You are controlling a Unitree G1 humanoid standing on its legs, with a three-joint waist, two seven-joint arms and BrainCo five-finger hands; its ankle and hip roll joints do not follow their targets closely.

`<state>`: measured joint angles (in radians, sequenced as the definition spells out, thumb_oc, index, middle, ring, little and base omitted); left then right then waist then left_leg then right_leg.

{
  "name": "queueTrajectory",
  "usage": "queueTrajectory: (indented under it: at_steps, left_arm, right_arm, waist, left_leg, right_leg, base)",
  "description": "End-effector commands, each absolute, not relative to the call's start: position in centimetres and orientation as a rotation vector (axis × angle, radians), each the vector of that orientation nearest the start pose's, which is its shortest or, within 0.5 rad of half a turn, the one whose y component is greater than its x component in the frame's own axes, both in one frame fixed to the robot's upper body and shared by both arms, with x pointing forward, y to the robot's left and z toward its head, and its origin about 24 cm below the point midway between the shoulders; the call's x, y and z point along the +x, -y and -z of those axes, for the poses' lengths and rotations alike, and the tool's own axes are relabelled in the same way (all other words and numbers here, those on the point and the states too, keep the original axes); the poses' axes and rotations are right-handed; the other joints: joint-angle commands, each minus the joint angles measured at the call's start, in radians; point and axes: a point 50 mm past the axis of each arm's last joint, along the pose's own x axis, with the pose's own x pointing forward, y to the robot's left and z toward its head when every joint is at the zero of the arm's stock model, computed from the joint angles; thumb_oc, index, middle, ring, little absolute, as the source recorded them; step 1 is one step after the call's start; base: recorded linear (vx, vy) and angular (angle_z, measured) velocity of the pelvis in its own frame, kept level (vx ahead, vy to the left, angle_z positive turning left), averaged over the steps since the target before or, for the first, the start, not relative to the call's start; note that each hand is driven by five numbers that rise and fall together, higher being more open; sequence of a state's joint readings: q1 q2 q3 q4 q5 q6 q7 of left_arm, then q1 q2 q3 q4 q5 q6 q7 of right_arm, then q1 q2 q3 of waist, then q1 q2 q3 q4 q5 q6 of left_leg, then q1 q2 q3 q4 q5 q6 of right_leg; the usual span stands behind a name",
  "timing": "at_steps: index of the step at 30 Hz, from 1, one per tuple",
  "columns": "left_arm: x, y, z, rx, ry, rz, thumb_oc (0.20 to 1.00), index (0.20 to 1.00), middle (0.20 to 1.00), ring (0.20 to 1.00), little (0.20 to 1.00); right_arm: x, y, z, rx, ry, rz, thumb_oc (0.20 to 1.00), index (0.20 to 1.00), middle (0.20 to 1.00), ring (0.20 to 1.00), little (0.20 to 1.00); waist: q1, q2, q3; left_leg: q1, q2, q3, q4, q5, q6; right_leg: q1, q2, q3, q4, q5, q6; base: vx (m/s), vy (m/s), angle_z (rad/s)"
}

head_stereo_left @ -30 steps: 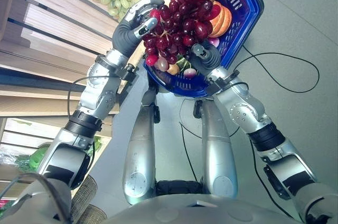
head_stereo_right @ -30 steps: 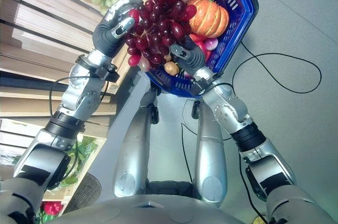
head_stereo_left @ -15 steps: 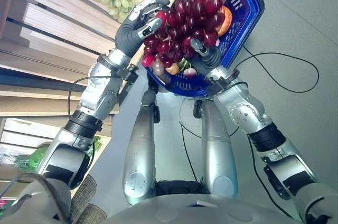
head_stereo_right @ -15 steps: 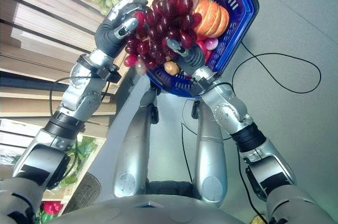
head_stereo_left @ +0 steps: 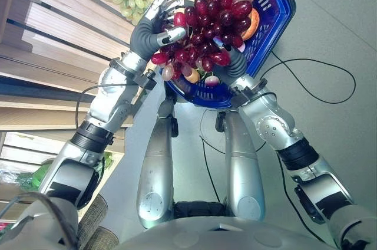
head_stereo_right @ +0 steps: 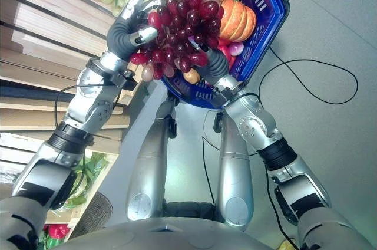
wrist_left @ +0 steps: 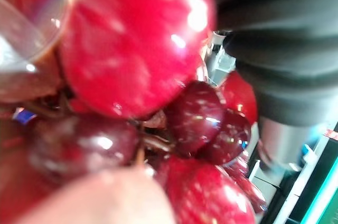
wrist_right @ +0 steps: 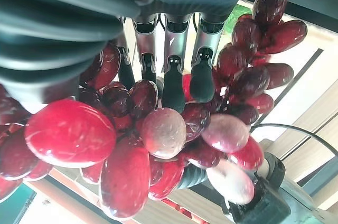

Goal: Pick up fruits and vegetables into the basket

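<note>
Cradling the red grape bunch (head_stereo_left: 206,32) over the blue basket (head_stereo_left: 277,11), the left hand (head_stereo_left: 154,23) cups one side with fingers splayed and the right hand (wrist_right: 174,71) props it with curling fingers. Grapes look slick and floppy (likely to shed), so support from underneath seems wise.

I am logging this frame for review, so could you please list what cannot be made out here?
- Right hand: fingers hidden behind the red grapes in the eye views.
- Basket: far rim and handle cut off by the top edge.
- Left wrist view: blurred grapes block much of what's beyond.
- Pumpkin: partly covered by grapes.
</note>
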<state>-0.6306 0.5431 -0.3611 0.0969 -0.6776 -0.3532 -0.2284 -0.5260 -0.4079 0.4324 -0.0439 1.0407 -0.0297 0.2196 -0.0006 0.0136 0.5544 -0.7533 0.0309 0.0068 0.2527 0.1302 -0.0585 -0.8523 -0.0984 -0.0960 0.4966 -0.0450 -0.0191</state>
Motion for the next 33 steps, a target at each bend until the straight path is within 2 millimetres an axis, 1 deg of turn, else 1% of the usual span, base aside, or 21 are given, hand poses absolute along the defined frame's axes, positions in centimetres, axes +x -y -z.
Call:
queueTrajectory:
  at_steps: [1, 2, 3, 4, 6, 7, 10, 13, 16, 18, 24, 27, 29, 32, 33]
  left_arm:
    - [30.0, -11.6, -23.4, -0.027, 0.840, 0.580, 1.000, 1.000, 1.000, 1.000, 1.000]
    - [30.0, -12.1, -23.5, 0.040, 0.889, 0.472, 1.000, 1.000, 1.000, 1.000, 1.000]
    - [30.1, -12.2, -23.6, 0.053, 0.897, 0.448, 1.000, 1.000, 1.000, 1.000, 1.000]
    - [30.2, -12.6, -23.7, 0.140, 0.934, 0.367, 1.000, 1.000, 1.000, 1.000, 1.000]
    - [30.3, -13.1, -23.8, 0.191, 0.958, 0.283, 1.000, 1.000, 1.000, 1.000, 1.000]
    - [30.4, -13.8, -23.9, 0.217, 0.967, 0.242, 1.000, 1.000, 1.000, 1.000, 1.000]
    - [30.8, -15.1, -24.4, 0.298, 0.999, 0.104, 1.000, 1.000, 1.000, 1.000, 1.000]
    - [31.5, -16.5, -24.8, 0.388, 1.019, -0.035, 1.000, 1.000, 1.000, 1.000, 1.000]
    - [32.2, -17.7, -25.1, 0.531, 1.022, -0.153, 1.000, 1.000, 1.000, 1.000, 1.000]
    - [32.9, -18.7, -25.4, 0.594, 0.997, -0.209, 1.000, 1.000, 1.000, 1.000, 1.000]
    - [34.6, -20.3, -25.3, 0.707, 0.900, -0.286, 1.000, 1.000, 1.000, 1.000, 1.000]
    - [35.3, -20.8, -25.4, 0.760, 0.873, -0.305, 1.000, 1.000, 1.000, 1.000, 1.000]
    - [36.0, -21.0, -25.5, 0.841, 0.851, -0.327, 1.000, 1.000, 1.000, 1.000, 1.000]
    - [36.5, -21.0, -25.7, 0.936, 0.848, -0.346, 1.000, 1.000, 1.000, 1.000, 1.000]
    - [36.8, -21.0, -25.9, 0.994, 0.846, -0.355, 1.000, 1.000, 1.000, 1.000, 1.000]
  right_arm:
    - [27.8, 5.4, -19.8, 0.573, 0.393, -1.002, 0.200, 0.200, 0.200, 0.200, 0.200]
    - [27.9, 5.5, -19.7, 0.576, 0.394, -0.988, 0.200, 0.200, 0.200, 0.200, 0.200]
    - [28.0, 5.6, -19.7, 0.578, 0.394, -0.984, 0.200, 0.200, 0.200, 0.200, 0.200]
    - [28.3, 5.9, -19.7, 0.584, 0.398, -0.960, 0.200, 0.200, 0.200, 0.200, 0.200]
    - [28.5, 6.3, -19.7, 0.584, 0.404, -0.932, 0.200, 0.200, 0.200, 0.200, 0.200]
    - [28.9, 6.8, -19.5, 0.584, 0.403, -0.895, 0.200, 0.200, 0.200, 0.200, 0.200]
    - [30.1, 8.0, -18.9, 0.569, 0.393, -0.784, 0.200, 0.200, 0.200, 0.200, 0.200]
    - [31.4, 9.3, -18.2, 0.515, 0.375, -0.642, 0.200, 0.200, 0.200, 0.200, 0.200]
    - [32.7, 10.9, -17.1, 0.460, 0.329, -0.500, 0.200, 0.200, 0.200, 0.200, 0.200]
    - [33.7, 12.2, -16.2, 0.414, 0.273, -0.394, 0.200, 0.200, 0.200, 0.200, 0.200]
    - [35.5, 14.2, -14.8, 0.275, 0.188, -0.236, 0.200, 0.200, 0.200, 0.200, 0.200]
    - [36.3, 14.7, -14.7, 0.217, 0.156, -0.193, 0.200, 0.200, 0.200, 0.200, 0.200]
    - [37.2, 15.0, -14.6, 0.158, 0.115, -0.136, 0.200, 0.200, 0.200, 0.200, 0.200]
    - [37.9, 15.5, -14.8, 0.123, 0.079, -0.084, 0.200, 0.200, 0.200, 0.200, 0.200]
    - [38.4, 15.9, -14.9, 0.101, 0.063, -0.049, 0.200, 0.200, 0.200, 0.200, 0.200]
  waist:
    - [-0.006, 0.016, -0.034]
    - [-0.004, 0.016, -0.034]
    - [-0.004, 0.016, -0.034]
    - [-0.002, 0.015, -0.034]
    - [0.001, 0.015, -0.034]
    - [0.004, 0.015, -0.034]
    - [0.006, 0.015, -0.034]
    - [0.006, 0.018, -0.034]
    - [0.005, 0.023, -0.034]
    - [0.005, 0.029, -0.034]
    - [0.001, 0.039, -0.034]
    - [0.002, 0.043, -0.034]
    - [0.002, 0.049, -0.034]
    - [0.004, 0.055, -0.034]
    - [0.003, 0.060, -0.034]
  left_leg:
    - [-0.023, -0.028, 0.013, 0.101, -0.079, 0.034]
    - [-0.023, -0.029, 0.012, 0.103, -0.080, 0.034]
    - [-0.023, -0.029, 0.011, 0.103, -0.080, 0.034]
    - [-0.022, -0.030, 0.009, 0.101, -0.080, 0.034]
    - [-0.023, -0.031, 0.007, 0.102, -0.079, 0.034]
    - [-0.021, -0.032, 0.003, 0.102, -0.078, 0.032]
    - [-0.015, -0.032, 0.003, 0.101, -0.079, 0.028]
    - [-0.018, -0.031, 0.004, 0.105, -0.080, 0.023]
    - [-0.015, -0.029, 0.008, 0.106, -0.081, 0.017]
    - [-0.013, -0.027, 0.013, 0.103, -0.080, 0.014]
    - [-0.005, -0.025, 0.023, 0.101, -0.080, 0.006]
    - [-0.005, -0.024, 0.026, 0.103, -0.079, 0.004]
    - [0.000, -0.022, 0.032, 0.101, -0.077, 0.000]
    - [-0.002, -0.021, 0.034, 0.102, -0.075, -0.001]
    - [-0.005, -0.020, 0.037, 0.105, -0.074, -0.003]
  right_leg:
    - [0.071, -0.020, -0.041, -0.112, 0.080, 0.081]
    - [0.069, -0.020, -0.042, -0.108, 0.077, 0.081]
    - [0.069, -0.020, -0.042, -0.108, 0.077, 0.082]
    - [0.070, -0.019, -0.045, -0.107, 0.075, 0.081]
    - [0.070, -0.019, -0.046, -0.106, 0.073, 0.080]
    - [0.073, -0.020, -0.047, -0.102, 0.071, 0.080]
    - [0.079, -0.022, -0.051, -0.101, 0.066, 0.080]
    - [0.072, -0.023, -0.050, -0.092, 0.061, 0.079]
    - [0.072, -0.025, -0.050, -0.087, 0.056, 0.077]
    - [0.072, -0.026, -0.049, -0.086, 0.055, 0.076]
    - [0.074, -0.028, -0.044, -0.082, 0.051, 0.072]
    - [0.072, -0.030, -0.044, -0.079, 0.051, 0.072]
    - [0.074, -0.031, -0.043, -0.079, 0.051, 0.071]
    - [0.068, -0.031, -0.041, -0.072, 0.050, 0.069]
    - [0.063, -0.031, -0.040, -0.068, 0.050, 0.068]
  base:
    - [0.00, 0.000, 0.00]
    - [0.00, 0.000, 0.00]
    - [0.00, 0.000, 0.00]
    - [0.00, 0.000, 0.00]
    - [0.00, 0.000, 0.00]
    - [0.00, 0.000, 0.00]
    - [0.00, 0.000, 0.00]
    - [0.00, 0.000, 0.00]
    - [0.00, 0.045, 0.00]
    - [0.00, 0.064, 0.00]
    - [0.01, 0.049, -0.02]
    - [0.00, 0.038, -0.02]
    - [0.01, 0.067, -0.01]
    - [0.00, 0.052, -0.02]
    - [0.00, 0.057, -0.01]
